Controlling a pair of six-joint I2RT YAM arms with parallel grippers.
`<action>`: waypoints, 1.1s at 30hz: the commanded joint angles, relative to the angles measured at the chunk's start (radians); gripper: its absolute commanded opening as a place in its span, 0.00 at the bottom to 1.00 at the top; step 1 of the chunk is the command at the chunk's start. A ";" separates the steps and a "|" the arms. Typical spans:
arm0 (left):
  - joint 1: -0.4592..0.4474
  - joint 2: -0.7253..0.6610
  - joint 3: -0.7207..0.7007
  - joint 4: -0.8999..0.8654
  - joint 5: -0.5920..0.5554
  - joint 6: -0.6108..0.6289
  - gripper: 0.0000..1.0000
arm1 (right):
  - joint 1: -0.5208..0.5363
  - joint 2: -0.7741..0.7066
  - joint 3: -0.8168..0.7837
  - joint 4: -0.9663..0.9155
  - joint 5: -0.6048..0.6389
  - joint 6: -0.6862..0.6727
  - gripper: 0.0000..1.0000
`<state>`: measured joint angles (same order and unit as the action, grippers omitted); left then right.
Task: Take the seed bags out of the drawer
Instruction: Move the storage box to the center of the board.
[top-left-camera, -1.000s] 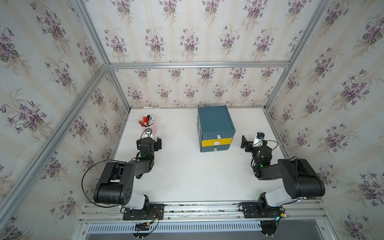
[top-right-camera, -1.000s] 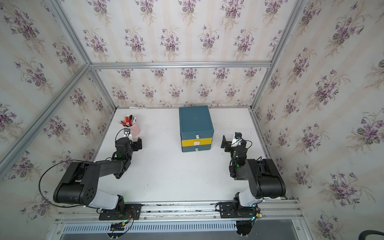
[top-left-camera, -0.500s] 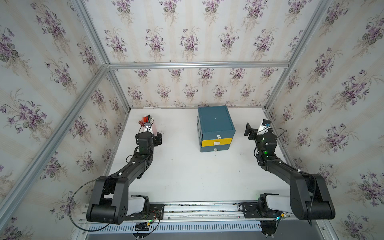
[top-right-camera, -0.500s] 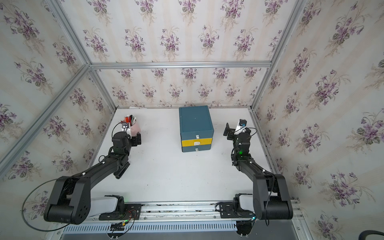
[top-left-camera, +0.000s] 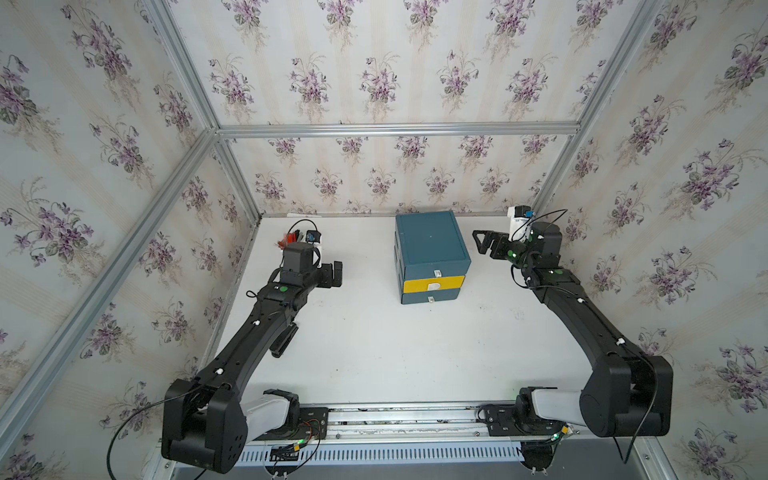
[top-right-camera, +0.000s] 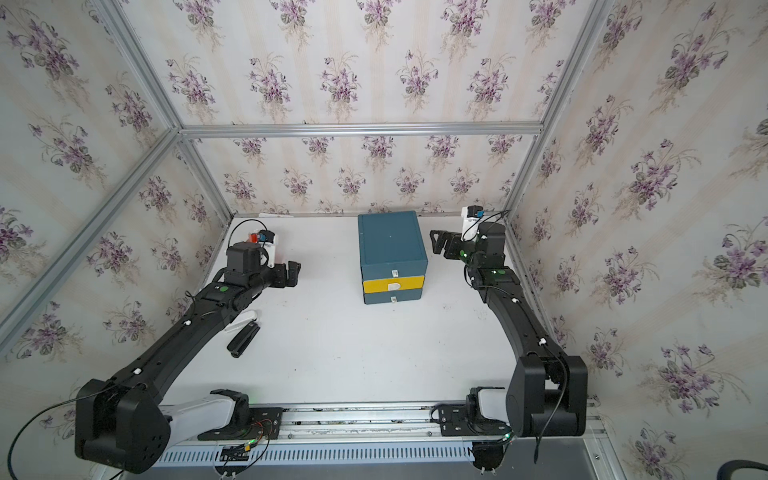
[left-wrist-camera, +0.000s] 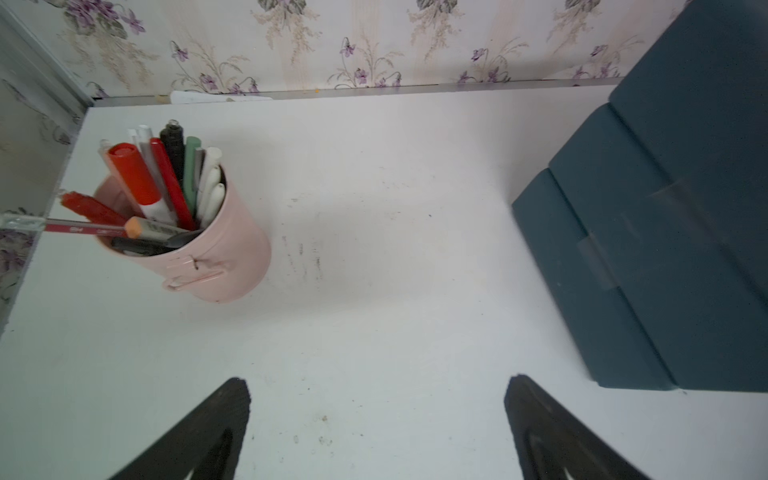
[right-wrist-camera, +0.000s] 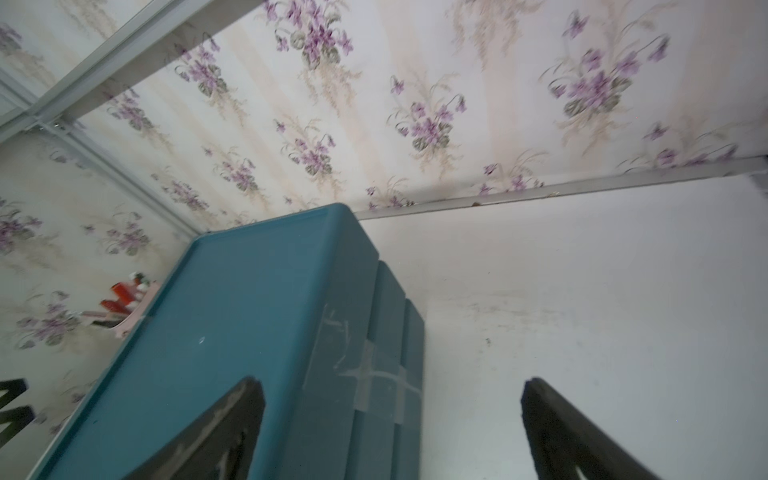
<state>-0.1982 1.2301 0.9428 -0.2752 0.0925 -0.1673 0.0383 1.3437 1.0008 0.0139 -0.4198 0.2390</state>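
Drawer chest (top-left-camera: 430, 243): matt teal plastic. Counter (top-left-camera: 374, 353): smooth white, lightly scuffed. Pen cup (left-wrist-camera: 232, 257): glossy pink. Frame rails (top-left-camera: 395, 129): brushed metal.

Bright, even light w/ soft shadows on table (left-wrist-camera: 374, 291) ahead of left hand (left-wrist-camera: 378, 379); right wrist view motion-blurred, wallpaper (right-wrist-camera: 415, 104) smeared, edges warped.

Both top views give us a high look from six o'clock toward twelve; our wrist cameras sit low, near, sharing the drawer unit (left-wrist-camera: 685, 187).
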 joint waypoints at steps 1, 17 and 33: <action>-0.021 0.024 0.066 -0.120 0.114 -0.040 1.00 | 0.006 0.026 0.041 -0.090 -0.165 0.036 1.00; -0.076 0.098 0.231 -0.249 0.182 -0.156 1.00 | 0.164 0.185 0.171 -0.192 -0.237 0.026 0.99; -0.073 0.102 0.345 -0.347 0.099 -0.149 1.00 | 0.378 0.564 0.600 -0.282 -0.211 -0.012 0.96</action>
<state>-0.2741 1.3235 1.2709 -0.6022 0.2150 -0.3244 0.3996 1.8721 1.5497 -0.2489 -0.6315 0.2390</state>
